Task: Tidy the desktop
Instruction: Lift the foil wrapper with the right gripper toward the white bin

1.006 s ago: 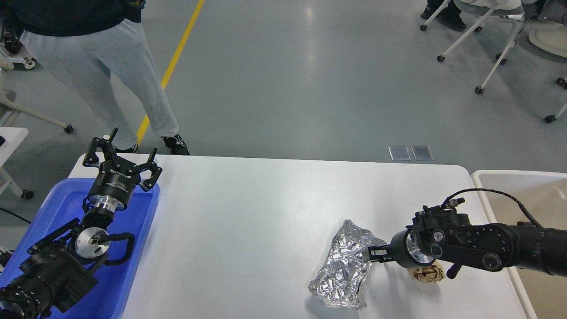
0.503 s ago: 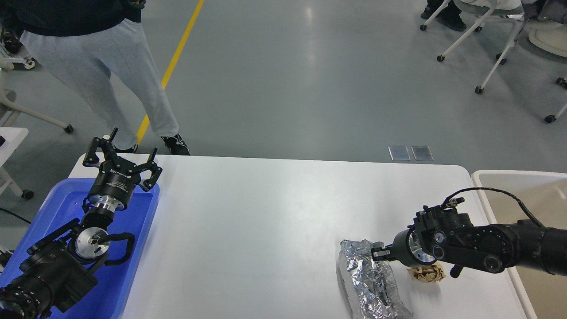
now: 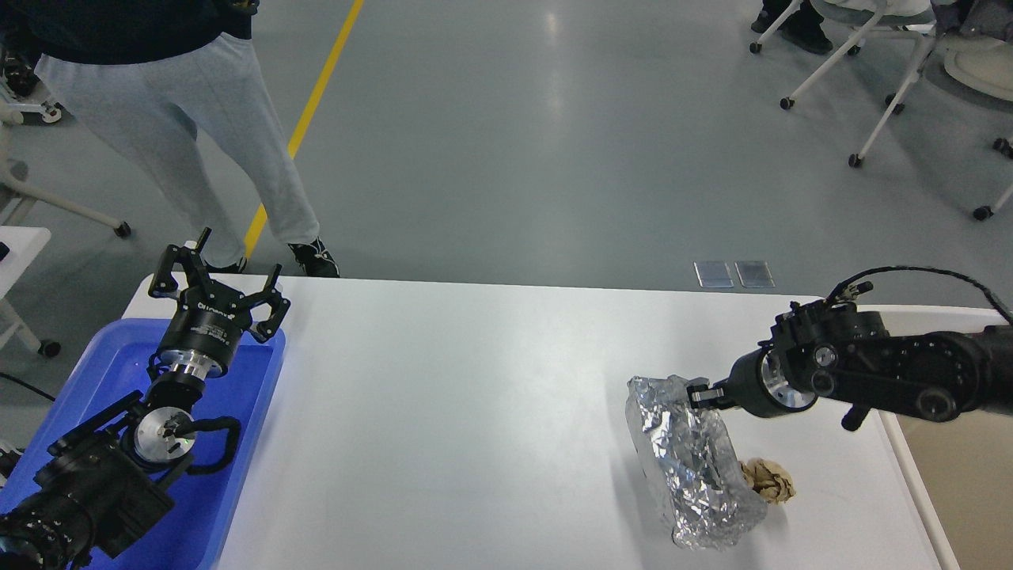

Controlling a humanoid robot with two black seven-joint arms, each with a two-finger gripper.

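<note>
The white desktop (image 3: pixel 459 396) fills the middle of the head view. My right gripper (image 3: pixel 696 393) is shut on the top edge of a crumpled sheet of silver foil (image 3: pixel 692 467) and holds it up so that it hangs over the desktop's right part. A small crumpled brown paper ball (image 3: pixel 769 481) lies on the desktop just right of the foil's lower end. My left gripper (image 3: pixel 218 273) is open and empty, raised above the far end of the blue tray (image 3: pixel 237 443) at the left.
A beige bin with a white rim (image 3: pixel 950 475) stands right of the desktop, under my right arm. A person in light grey trousers (image 3: pixel 182 127) stands beyond the far left corner. Wheeled chairs (image 3: pixel 870 71) stand at the far right.
My right gripper has risen and moved right and away from me with the foil in it. The foil has lifted and now hangs lengthwise. The brown paper ball is uncovered. The left arm has not moved.
</note>
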